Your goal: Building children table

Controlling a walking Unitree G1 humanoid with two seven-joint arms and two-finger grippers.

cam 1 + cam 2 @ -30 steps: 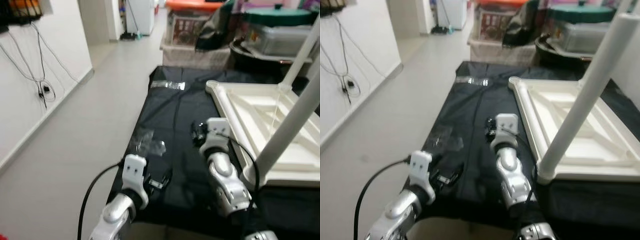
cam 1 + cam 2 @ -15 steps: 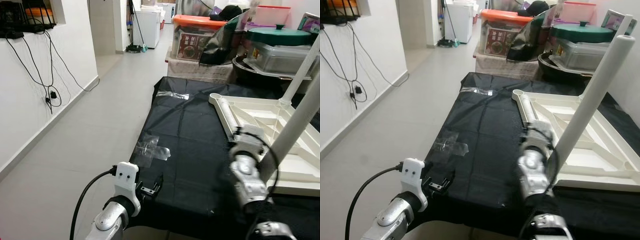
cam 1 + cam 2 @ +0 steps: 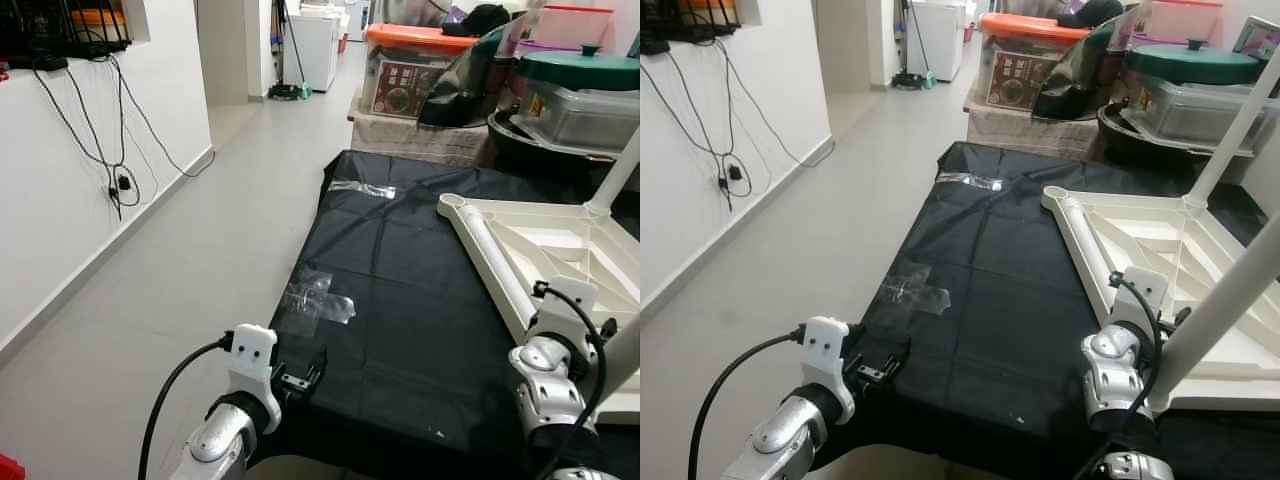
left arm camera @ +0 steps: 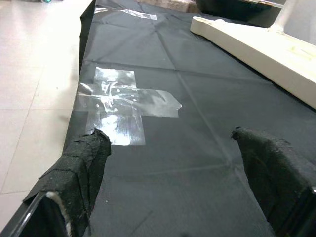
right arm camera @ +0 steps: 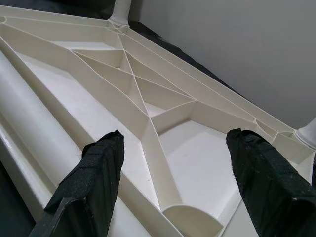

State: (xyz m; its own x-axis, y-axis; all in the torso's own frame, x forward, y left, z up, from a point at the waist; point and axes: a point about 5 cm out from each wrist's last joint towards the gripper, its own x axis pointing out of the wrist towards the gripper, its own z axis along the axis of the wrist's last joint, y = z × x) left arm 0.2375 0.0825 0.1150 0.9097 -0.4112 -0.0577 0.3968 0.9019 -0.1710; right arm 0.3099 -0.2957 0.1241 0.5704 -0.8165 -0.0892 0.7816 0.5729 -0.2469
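Note:
A white children's table top (image 3: pixel 497 262) lies upside down on a black cloth (image 3: pixel 400 290). Its ribbed underside (image 5: pixel 148 98) faces up. One white leg (image 3: pixel 1225 305) stands in the near corner socket and another leg (image 3: pixel 1232 128) in the far corner. My right gripper (image 5: pixel 180 177) is open over the table top's near rim, with the ribs between its fingers (image 5: pixel 96 180) and nothing held. My left gripper (image 4: pixel 173 168) is open and low over the cloth's near left edge (image 3: pixel 300 372), empty.
Clear tape patches (image 4: pixel 123 101) stick to the cloth ahead of the left gripper, and another strip (image 3: pixel 360 188) lies farther back. Storage boxes (image 3: pixel 415 60) and a green-lidded pot (image 3: pixel 580 75) crowd the back. Grey floor (image 3: pixel 200 230) and a cabled wall (image 3: pixel 110 150) lie left.
My right arm swung from the middle of the black cloth rightward to the table top's near rim. The camera lifted and shifted. The left arm stayed about where it was.

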